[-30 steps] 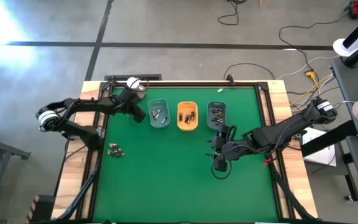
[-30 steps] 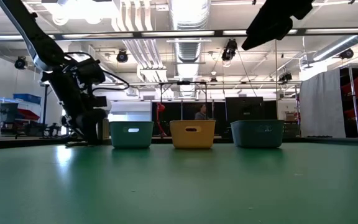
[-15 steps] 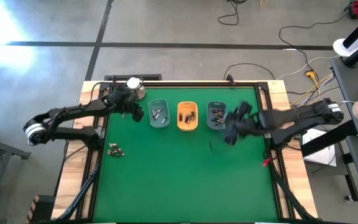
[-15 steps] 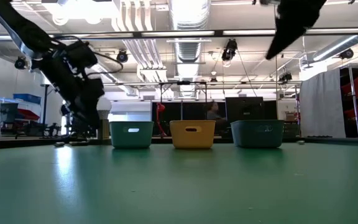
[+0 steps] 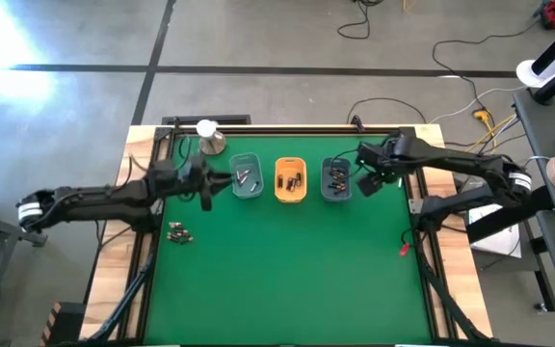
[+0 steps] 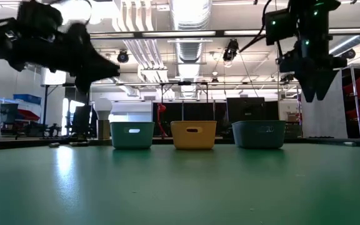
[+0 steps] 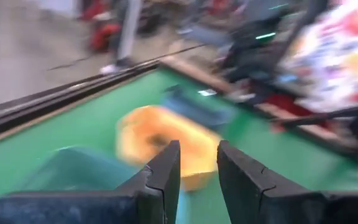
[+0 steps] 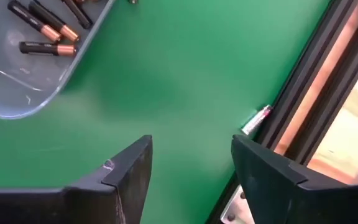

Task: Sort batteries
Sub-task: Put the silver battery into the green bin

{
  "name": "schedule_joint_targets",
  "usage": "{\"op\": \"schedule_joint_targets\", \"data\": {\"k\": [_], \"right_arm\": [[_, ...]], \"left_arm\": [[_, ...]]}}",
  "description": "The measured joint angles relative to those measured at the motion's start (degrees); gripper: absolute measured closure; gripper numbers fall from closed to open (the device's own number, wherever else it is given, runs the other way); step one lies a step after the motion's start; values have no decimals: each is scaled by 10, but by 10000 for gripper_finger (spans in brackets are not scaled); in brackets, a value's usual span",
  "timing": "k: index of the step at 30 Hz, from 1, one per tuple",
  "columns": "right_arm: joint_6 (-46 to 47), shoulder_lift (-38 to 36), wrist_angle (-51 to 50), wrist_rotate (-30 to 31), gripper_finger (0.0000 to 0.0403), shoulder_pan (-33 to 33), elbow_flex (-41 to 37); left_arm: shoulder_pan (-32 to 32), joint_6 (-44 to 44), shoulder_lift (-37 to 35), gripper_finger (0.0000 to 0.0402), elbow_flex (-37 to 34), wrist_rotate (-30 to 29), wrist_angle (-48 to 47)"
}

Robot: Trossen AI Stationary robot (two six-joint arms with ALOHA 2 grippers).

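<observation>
Three small plastic trays are set in a row on the green-topped bench. The orange plastic tray is taken as the landmark.

A teal plastic tray is placed just beside the orange tray on the left arm's side; a blue-grey plastic tray is placed just beside it on the right arm's side. Small cylindrical batteries are seen in all three: silvery ones in the teal tray, dark ones in the orange tray, dark ones with coppery ends in the blue-grey tray. A small loose cluster of batteries is noted on the bare bench, well apart from the orange tray, beyond the teal tray and nearer the front edge.

The left claw is held above the bench beside the teal tray, on the side away from the orange tray. Its fingers are seen only narrowly parted, with nothing between them.

The right claw is held above the bench just past the blue-grey tray, on the side away from the orange tray. Its fingers are spread wide and empty.

A round metal dome with a white ball on top is noted at the back edge, beyond the teal tray.
</observation>
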Motion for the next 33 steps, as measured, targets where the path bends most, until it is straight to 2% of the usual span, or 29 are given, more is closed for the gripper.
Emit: {"op": "schedule_joint_targets", "data": {"k": [3,6,10,13,16,18,22,25,30,33], "right_arm": [[-1,29,0,-8,191,-13,0],[-38,73,0,-28,191,-31,3],[-180,142,-3,-33,191,-49,6],[-280,193,-24,0,191,-49,13],[-325,241,-68,42,188,-55,21],[-328,265,-90,49,180,-74,24],[-289,283,-80,50,153,-137,24],[-248,281,-56,46,134,-188,24],[-201,267,-20,-86,124,-261,23],[-183,262,0,-113,135,-285,23]], "left_arm": [[-82,-11,-14,315,-11,0,57],[-168,26,-16,315,-12,-15,101],[-248,79,-16,315,15,-42,94],[-284,85,-13,315,37,-48,51],[-304,85,-6,315,51,-53,1],[-310,85,3,315,52,-71,-5],[-311,80,17,315,52,-117,-5],[-311,74,26,315,52,-126,-4],[-311,78,31,315,52,-126,4],[-311,78,31,315,52,-126,3]]}}
